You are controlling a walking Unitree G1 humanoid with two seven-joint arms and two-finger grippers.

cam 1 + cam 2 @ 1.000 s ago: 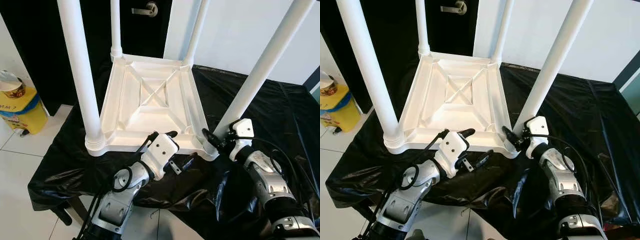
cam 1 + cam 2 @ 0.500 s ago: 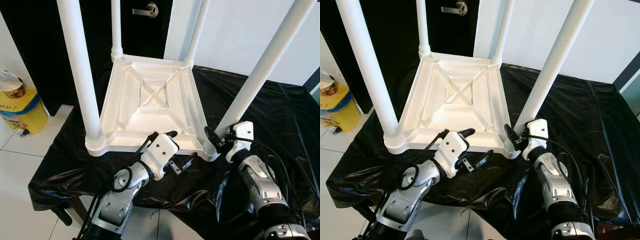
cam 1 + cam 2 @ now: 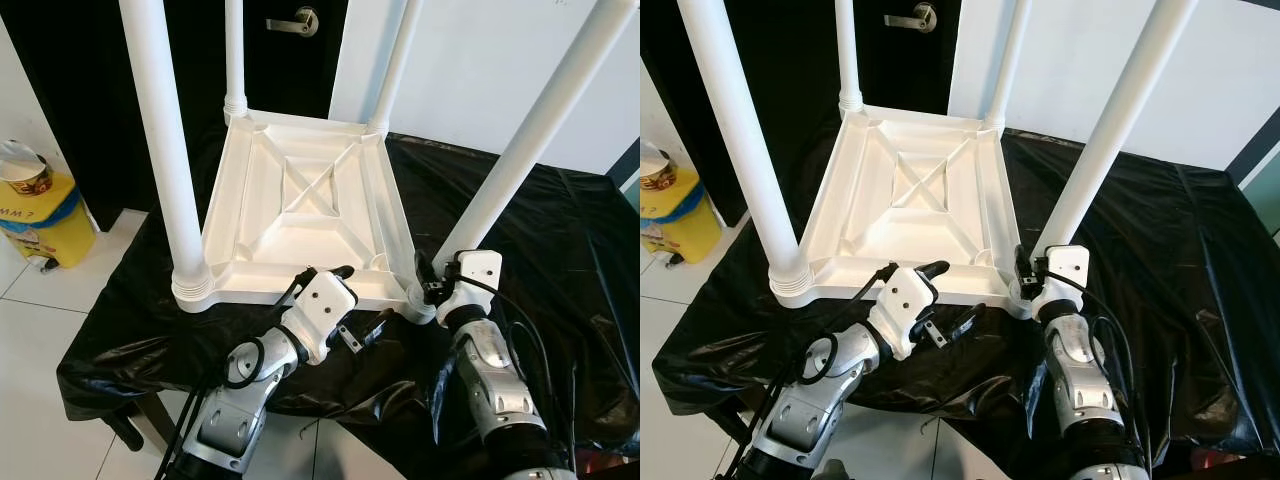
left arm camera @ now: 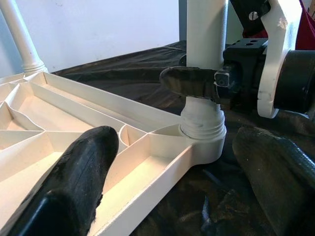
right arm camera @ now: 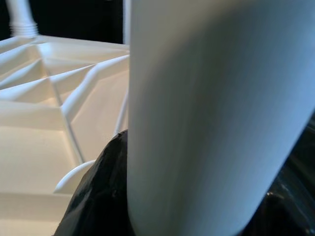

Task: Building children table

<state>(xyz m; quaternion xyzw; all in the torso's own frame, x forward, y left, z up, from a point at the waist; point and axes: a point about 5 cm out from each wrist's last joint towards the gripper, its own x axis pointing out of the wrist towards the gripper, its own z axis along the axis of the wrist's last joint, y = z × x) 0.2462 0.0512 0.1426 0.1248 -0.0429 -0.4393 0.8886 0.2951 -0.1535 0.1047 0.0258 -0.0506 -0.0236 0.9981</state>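
A white plastic children's table (image 3: 300, 190) lies upside down on a black sheet (image 3: 560, 230), its legs pointing up. My right gripper (image 3: 430, 288) is at the base of the near right leg (image 3: 520, 150), shut on it just above the socket; one of its fingers (image 4: 194, 82) wraps the leg. In the right wrist view the leg (image 5: 211, 113) stands right against the camera. My left gripper (image 3: 358, 298) is open at the table's front rim (image 3: 260, 290), one finger over the rim and the other above the sheet. The near left leg (image 3: 165, 130) stands in its corner socket.
Two far legs (image 3: 234, 50) (image 3: 397, 60) stand at the back corners. On the tiled floor (image 3: 60, 330) to the left sits a yellow container (image 3: 40, 215). A black door with a lever handle (image 3: 296, 22) and a white wall lie behind.
My right forearm has swung in toward me and leftward, and its wrist has drawn up against the near right leg. The left arm and the table have kept still.
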